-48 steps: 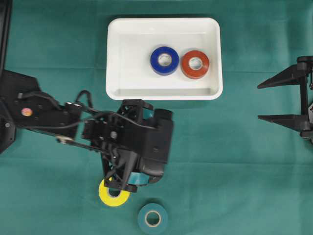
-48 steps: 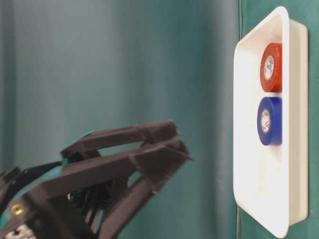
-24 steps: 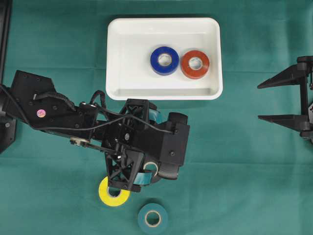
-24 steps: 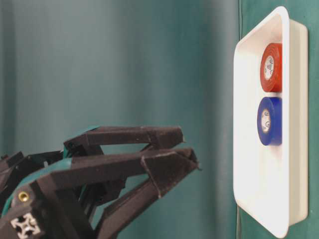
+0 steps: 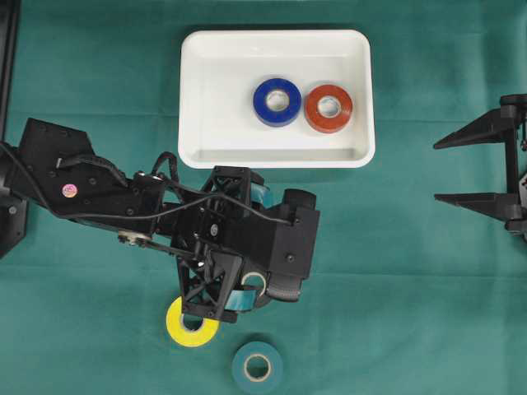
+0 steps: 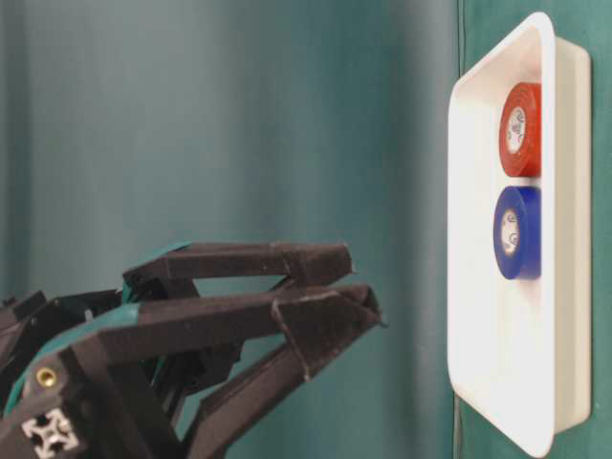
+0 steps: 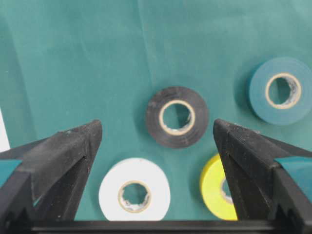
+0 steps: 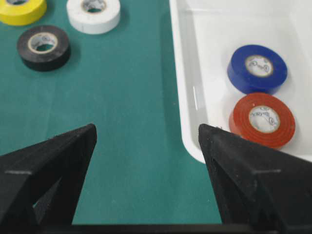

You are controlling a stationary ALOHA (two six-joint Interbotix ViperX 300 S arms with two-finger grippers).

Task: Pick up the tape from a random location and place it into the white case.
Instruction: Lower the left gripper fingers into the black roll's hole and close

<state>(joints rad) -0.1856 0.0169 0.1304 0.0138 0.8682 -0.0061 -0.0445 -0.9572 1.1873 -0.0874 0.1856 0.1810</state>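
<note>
The white case (image 5: 191, 99) sits at the back centre and holds a blue tape (image 5: 277, 101) and a red tape (image 5: 328, 108). My left gripper (image 5: 226, 300) hovers open and empty over loose rolls. In the left wrist view its open jaws (image 7: 156, 129) frame a black tape (image 7: 176, 117) and a white tape (image 7: 134, 192). A yellow tape (image 7: 217, 190) lies partly under the right finger and a teal tape (image 7: 280, 91) lies beyond it. My right gripper (image 5: 440, 171) is open and empty at the right edge, apart from the case (image 8: 187, 97).
In the overhead view the yellow tape (image 5: 191, 327) and teal tape (image 5: 257, 367) lie near the front edge. The left arm covers the white roll and most of the black roll. The table-level view shows the left gripper (image 6: 354, 287) raised, short of the case (image 6: 478, 191).
From one second ago, my left arm turned its gripper slightly. Since half a second ago nothing has moved. The right arm stays still.
</note>
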